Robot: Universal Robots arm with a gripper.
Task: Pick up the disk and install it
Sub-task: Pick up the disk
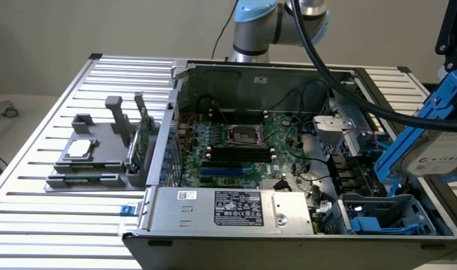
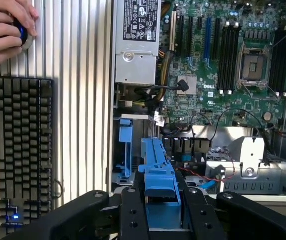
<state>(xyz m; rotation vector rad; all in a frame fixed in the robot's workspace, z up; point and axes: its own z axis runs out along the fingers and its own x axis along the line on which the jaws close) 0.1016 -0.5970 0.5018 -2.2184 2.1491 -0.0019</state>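
gripper (image 2: 160, 199) part-closed, clamping the blue carrier edges of the disk (image 1: 437, 153), which hangs tilted at the case's (image 1: 251, 250) right side, above the drive cage (image 1: 386, 216) in the near right corner, open room between them.

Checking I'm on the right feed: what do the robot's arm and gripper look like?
The arm is silver-grey tube with light blue joint caps, and a thick black cable trails from it. The gripper is matte black, with flat fingers dotted with small round holes on chunky black linkages.
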